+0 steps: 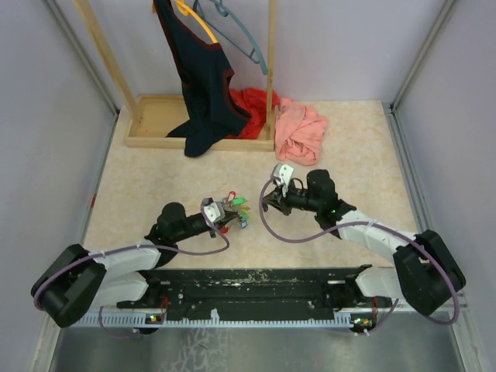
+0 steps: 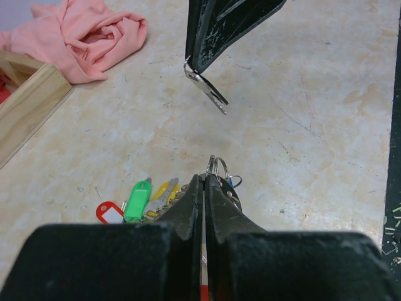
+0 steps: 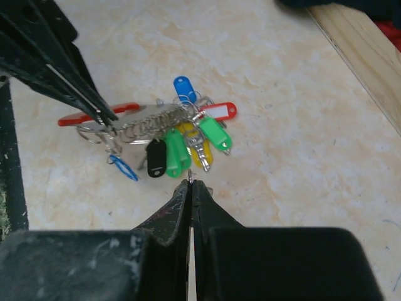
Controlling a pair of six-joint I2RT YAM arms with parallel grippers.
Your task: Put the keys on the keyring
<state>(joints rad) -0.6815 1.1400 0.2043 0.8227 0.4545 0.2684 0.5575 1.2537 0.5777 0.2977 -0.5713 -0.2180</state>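
The keyring shows in the right wrist view as a thin red strip (image 3: 75,118) joined to a grey coiled part (image 3: 153,122). Several keys with blue, red, green, yellow and black heads (image 3: 188,141) hang from it and rest on the table. They also show in the left wrist view (image 2: 144,200) and the top view (image 1: 236,208). My left gripper (image 2: 205,179) is shut on the keyring's metal rings (image 2: 218,168); it also shows in the top view (image 1: 226,215). My right gripper (image 3: 190,183) is shut on one loose silver key (image 2: 210,93), held well above the table, a short way from the bunch.
A pink cloth (image 1: 301,130) and a red cloth (image 1: 252,105) lie at the back by the wooden rack base (image 1: 155,116). A dark garment (image 1: 201,85) hangs from the rack. The rack's wooden edge shows in both wrist views.
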